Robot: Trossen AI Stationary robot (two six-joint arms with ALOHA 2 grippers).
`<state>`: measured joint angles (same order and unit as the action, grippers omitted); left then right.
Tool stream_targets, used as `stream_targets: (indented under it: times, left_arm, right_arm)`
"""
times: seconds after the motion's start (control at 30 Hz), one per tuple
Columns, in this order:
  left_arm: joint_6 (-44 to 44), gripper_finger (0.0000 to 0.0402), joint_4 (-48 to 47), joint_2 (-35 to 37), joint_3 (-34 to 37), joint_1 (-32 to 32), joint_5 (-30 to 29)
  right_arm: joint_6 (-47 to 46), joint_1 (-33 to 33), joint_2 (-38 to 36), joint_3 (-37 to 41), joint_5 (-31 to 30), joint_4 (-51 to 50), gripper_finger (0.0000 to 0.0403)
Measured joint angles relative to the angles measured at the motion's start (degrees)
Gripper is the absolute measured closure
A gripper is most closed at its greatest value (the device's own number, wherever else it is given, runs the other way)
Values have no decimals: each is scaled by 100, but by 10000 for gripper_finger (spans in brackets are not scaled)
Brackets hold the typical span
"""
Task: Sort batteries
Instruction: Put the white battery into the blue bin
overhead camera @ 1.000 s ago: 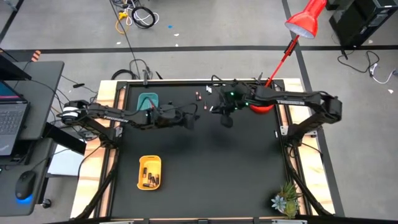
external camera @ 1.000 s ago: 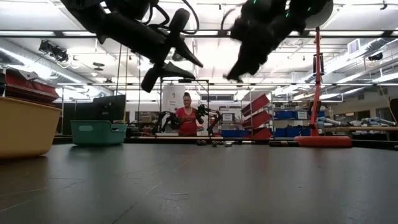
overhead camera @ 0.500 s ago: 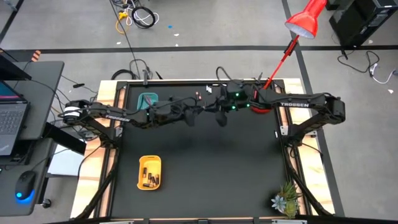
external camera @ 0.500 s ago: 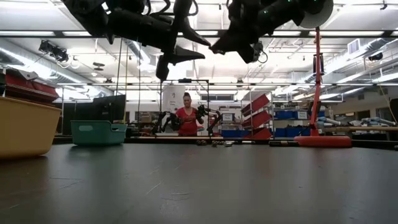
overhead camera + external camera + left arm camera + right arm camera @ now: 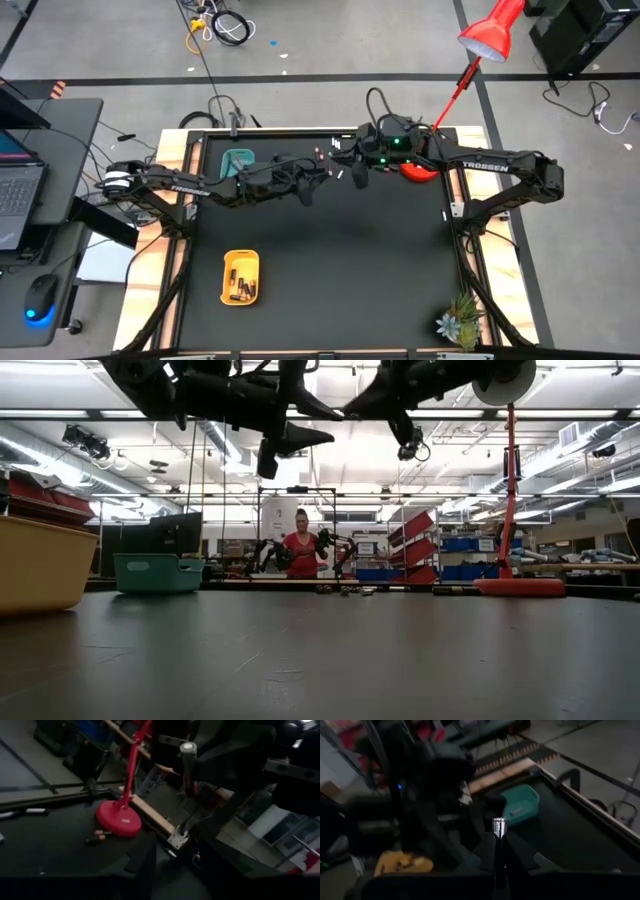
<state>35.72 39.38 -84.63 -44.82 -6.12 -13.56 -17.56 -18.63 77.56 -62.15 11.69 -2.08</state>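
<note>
From above we can't make out either claw's fingers: both arms meet in a dark tangle near the table's (image 5: 330,260) far edge, w/ the left claw (image 5: 310,180) and right claw (image 5: 356,172) close together. The low view cuts off most of both arms at the top edge.

The right wrist view settles 1 thing: the right claw is pinched narrow on a silver-capped battery (image 5: 499,829) standing upright between its fingers (image 5: 517,851). That same battery shows in the left wrist view (held up just ahead of the left claw), which no wide view shows.

Left claw's fingers (image 5: 141,865) stand apart w/ nothing between them.

Loose batteries (image 5: 321,152) lie on the table at the far edge, just beside both claws; 2 more (image 5: 98,836) sit by the red lamp base (image 5: 119,819). The yellow tray (image 5: 240,277) holds several; the teal tray (image 5: 522,805) shows 1 pale item, hard to tell.
</note>
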Motion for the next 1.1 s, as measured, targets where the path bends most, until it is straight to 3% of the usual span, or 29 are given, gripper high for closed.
stream_targets:
  times: [0.43,0.8,0.93,1.03,1.1]
  left_arm:
    - [-789,248,487,-529,-394,23,65]
    - [-819,265,566,-631,-579,34,49]
    - [-817,299,557,-631,-579,34,68]
    - [-755,363,548,-633,-568,39,80]
    - [-695,368,541,-637,-566,35,53]
  right_arm:
    - [-348,237,203,2,131,652,380]
    - [-132,370,195,0,165,156,380]
    - [-46,430,195,-2,143,73,380]
    - [17,452,186,-12,152,-73,376]
    - [34,463,181,-22,162,-144,370]
